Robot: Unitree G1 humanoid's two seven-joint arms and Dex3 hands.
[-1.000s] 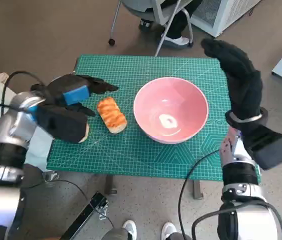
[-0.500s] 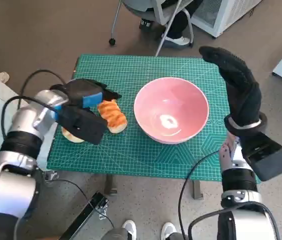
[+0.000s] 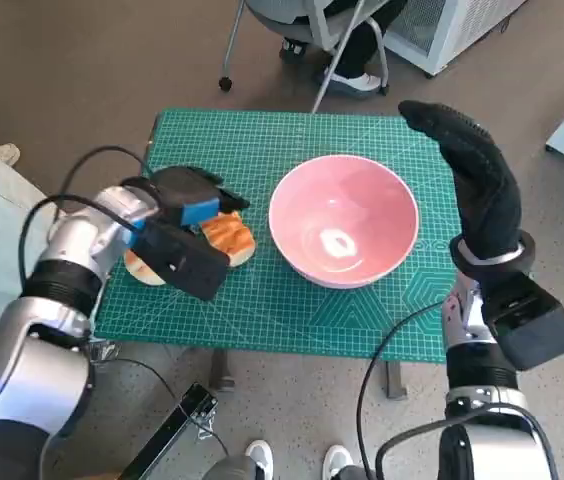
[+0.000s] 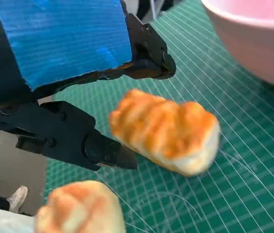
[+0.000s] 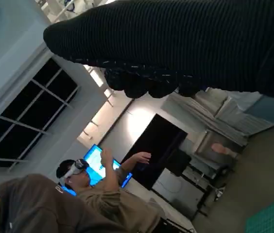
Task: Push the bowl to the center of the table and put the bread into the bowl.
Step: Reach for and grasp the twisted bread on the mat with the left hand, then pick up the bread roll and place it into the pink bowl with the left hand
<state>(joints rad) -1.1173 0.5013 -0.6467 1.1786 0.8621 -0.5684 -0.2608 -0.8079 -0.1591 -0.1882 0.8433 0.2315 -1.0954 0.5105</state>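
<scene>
Our left hand over the bread, the bowl mid-table, our right hand raised beside it.

Our black left hand with its blue-taped back [image 3: 184,205] hovers over the golden, grill-marked oblong bread roll [image 3: 228,237], its black fingers [image 4: 109,151] spread to either side of the roll and holding nothing; we cannot tell whether they touch it. The roll lies on the green gridded cutting mat [image 3: 262,150], just beside the glossy pink round bowl [image 3: 343,218], which sits near the table's middle. A second, rounder bread roll [image 3: 144,268] lies by the mat's near left edge, partly hidden under our forearm. Our black knitted-glove right hand [image 3: 477,175] stands upright, open and apart from the bowl, gripping nothing. We read no lettering or brand anywhere. A wheeled chair [image 3: 302,20] stands beyond the table; a person in a headset [image 5: 86,182] shows in the right wrist view.
</scene>
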